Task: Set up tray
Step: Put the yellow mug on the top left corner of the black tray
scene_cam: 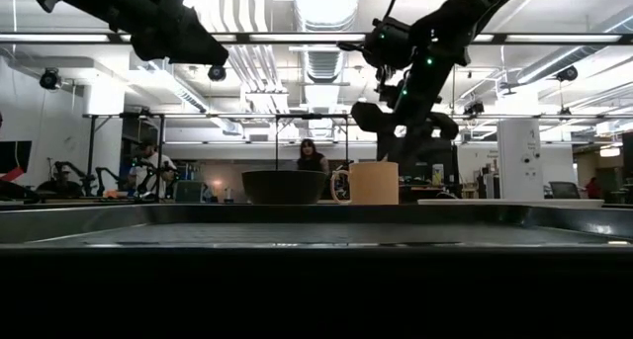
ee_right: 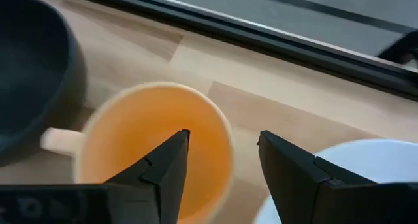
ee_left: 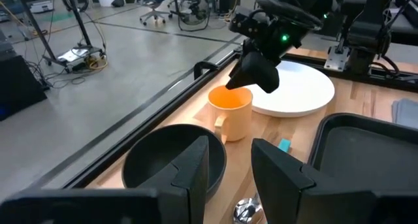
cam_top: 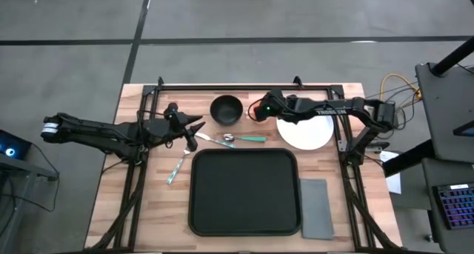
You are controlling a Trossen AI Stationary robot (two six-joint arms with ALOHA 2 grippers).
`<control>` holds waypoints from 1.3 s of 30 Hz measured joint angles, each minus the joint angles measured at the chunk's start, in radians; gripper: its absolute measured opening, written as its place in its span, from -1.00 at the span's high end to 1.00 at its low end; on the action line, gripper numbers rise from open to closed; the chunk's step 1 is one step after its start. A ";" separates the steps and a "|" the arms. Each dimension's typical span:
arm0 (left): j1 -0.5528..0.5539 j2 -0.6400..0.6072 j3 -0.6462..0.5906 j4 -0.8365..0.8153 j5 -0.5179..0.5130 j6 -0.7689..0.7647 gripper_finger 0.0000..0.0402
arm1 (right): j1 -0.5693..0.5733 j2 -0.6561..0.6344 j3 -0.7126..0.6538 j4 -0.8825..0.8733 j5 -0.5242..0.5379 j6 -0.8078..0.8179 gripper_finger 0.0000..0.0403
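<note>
The large black tray (cam_top: pixel 244 191) lies at the table's near middle, with nothing on it. A tan mug (ee_right: pixel 130 139) with an orange inside stands upright on the table between the black bowl (cam_top: pixel 226 109) and the white plate (cam_top: pixel 307 134). My right gripper (ee_right: pixel 222 142) is open just above the mug (scene_cam: pixel 374 183). One finger hangs over the mug's inside and the other outside its rim on the plate side, without touching it. My left gripper (cam_top: pixel 191 139) is open and empty above the table, left of the spoon (cam_top: pixel 229 138).
A teal-handled spoon lies between the bowl and the tray. A second teal-handled utensil (cam_top: pixel 178 167) lies left of the tray. A grey folded napkin (cam_top: pixel 316 207) lies right of the tray. A black frame rail (cam_top: pixel 244 86) runs along the far edge.
</note>
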 joint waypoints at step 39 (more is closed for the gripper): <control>0.000 0.000 -0.001 -0.007 0.009 -0.008 0.51 | -0.010 0.033 -0.040 0.096 -0.011 -0.078 0.95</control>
